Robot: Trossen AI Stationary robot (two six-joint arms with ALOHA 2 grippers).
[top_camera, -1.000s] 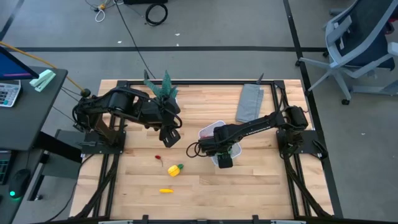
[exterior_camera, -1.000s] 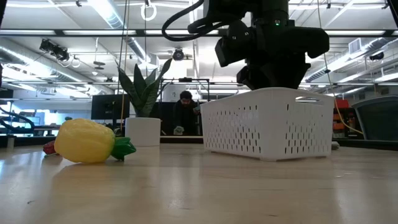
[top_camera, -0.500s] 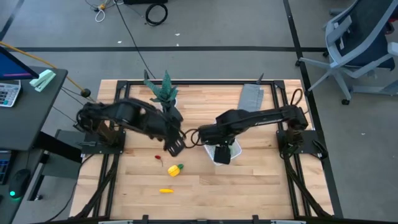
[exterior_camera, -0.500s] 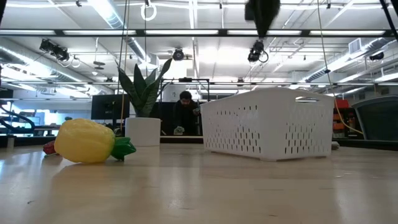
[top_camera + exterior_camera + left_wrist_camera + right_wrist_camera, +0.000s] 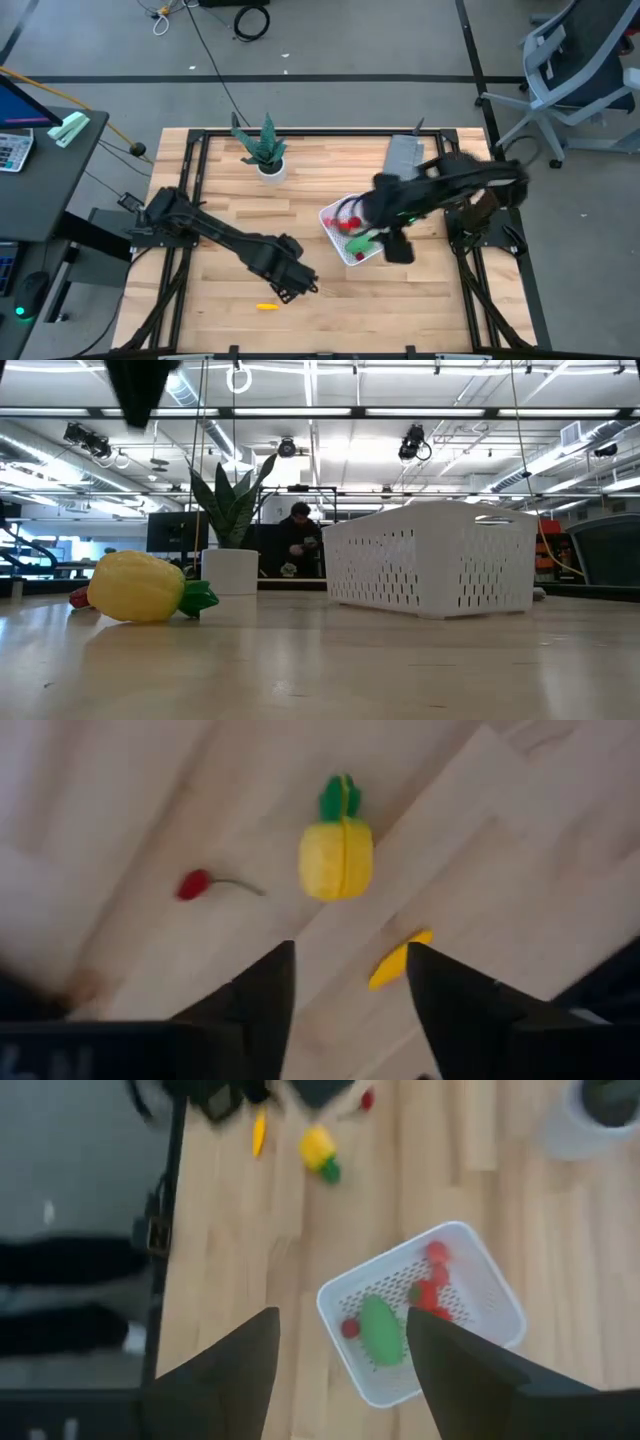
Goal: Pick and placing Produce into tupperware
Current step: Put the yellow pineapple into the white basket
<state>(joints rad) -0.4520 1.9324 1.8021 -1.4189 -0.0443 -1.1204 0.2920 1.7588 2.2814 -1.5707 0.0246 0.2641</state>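
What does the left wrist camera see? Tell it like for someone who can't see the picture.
The left gripper hangs open over the wooden table, its two dark fingers empty. Beyond them lie three toy foods apart from each other: a yellow pineapple with a green top, a small red cherry with a stem, and a thin yellow-orange piece.

The tub (image 5: 350,232) is set on the desk (image 5: 230,225) right of centre, with several toy fruits (image 5: 358,231) in it. The potted plant (image 5: 266,152) is placed behind and left of it. Near the front edge, left of the tub, a banana (image 5: 266,306) is laid. A folded cloth (image 5: 403,156) is laid behind the tub.
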